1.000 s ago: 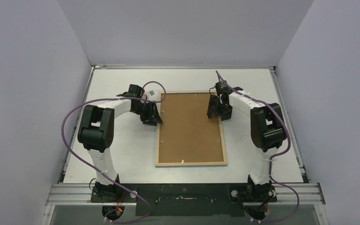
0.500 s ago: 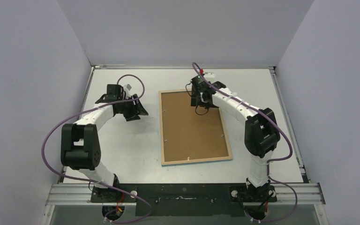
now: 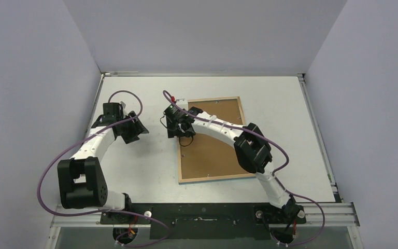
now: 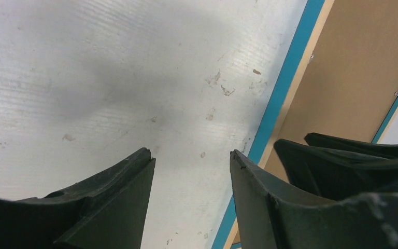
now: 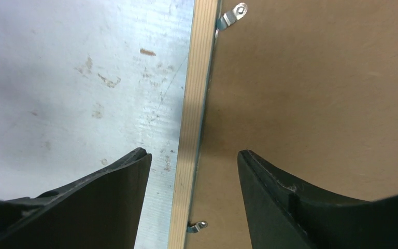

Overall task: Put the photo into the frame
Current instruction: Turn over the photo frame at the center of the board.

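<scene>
The frame (image 3: 215,178) lies face down on the table, its light wood back rim up, with the brown backing board (image 3: 215,145) set in it. The photo is not in view. My right gripper (image 3: 179,127) is open, its jaws either side of the frame's left rim (image 5: 194,104) near the middle, empty. My left gripper (image 3: 134,129) is open and empty over bare table to the left of the frame. The left wrist view shows the frame's blue edge (image 4: 285,88) and the right gripper's fingers (image 4: 352,155).
Small metal clips (image 5: 233,15) sit along the rim's inner side on the backing board (image 5: 316,93). Grey walls close the white table (image 3: 134,171) on three sides. The right arm (image 3: 223,132) reaches across the frame.
My right gripper has swung from the frame's right side across to its left rim. My left gripper has drawn back leftward, away from the frame. The frame has turned slightly.
</scene>
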{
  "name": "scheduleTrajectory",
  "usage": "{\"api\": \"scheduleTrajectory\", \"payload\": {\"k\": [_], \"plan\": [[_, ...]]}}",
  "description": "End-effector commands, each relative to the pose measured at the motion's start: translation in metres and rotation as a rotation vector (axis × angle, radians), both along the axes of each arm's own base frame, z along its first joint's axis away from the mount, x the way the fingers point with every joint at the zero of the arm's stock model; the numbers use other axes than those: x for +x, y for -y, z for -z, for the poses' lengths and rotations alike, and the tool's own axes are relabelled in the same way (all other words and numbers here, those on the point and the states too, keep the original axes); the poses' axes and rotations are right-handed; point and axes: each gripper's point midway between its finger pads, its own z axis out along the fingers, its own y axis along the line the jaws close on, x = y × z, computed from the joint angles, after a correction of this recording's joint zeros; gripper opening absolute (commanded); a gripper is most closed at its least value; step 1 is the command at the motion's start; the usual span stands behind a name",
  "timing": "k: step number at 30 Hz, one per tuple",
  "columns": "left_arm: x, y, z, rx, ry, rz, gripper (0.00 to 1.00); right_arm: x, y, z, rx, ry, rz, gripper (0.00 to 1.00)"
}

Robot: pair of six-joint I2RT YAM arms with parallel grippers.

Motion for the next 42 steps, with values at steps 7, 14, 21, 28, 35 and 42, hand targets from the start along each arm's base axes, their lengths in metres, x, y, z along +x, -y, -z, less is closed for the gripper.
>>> {"api": "scheduleTrajectory", "payload": {"k": [7, 14, 21, 28, 35, 42], "plan": [[-0.017, -0.008, -0.005, 0.014, 0.001, -0.056, 0.54, -0.018, -0.017, 0.009, -0.089, -0.014, -0.003, 0.5], [-0.025, -0.008, -0.002, 0.005, -0.012, -0.065, 0.54, -0.025, -0.019, 0.024, -0.171, -0.016, -0.016, 0.41], [-0.03, -0.011, 0.001, 0.025, -0.037, -0.068, 0.55, -0.02, -0.009, 0.027, -0.255, 0.028, 0.029, 0.39], [-0.033, -0.007, 0.007, -0.005, -0.058, -0.077, 0.66, -0.025, -0.017, 0.035, -0.246, 0.012, 0.012, 0.36], [-0.034, -0.003, 0.004, -0.007, -0.053, -0.022, 0.97, -0.029, -0.022, 0.04, -0.22, -0.019, 0.024, 0.15], [-0.034, 0.017, 0.001, -0.106, -0.011, 0.051, 0.86, -0.014, -0.038, -0.005, -0.072, 0.019, 0.052, 0.0]]}}
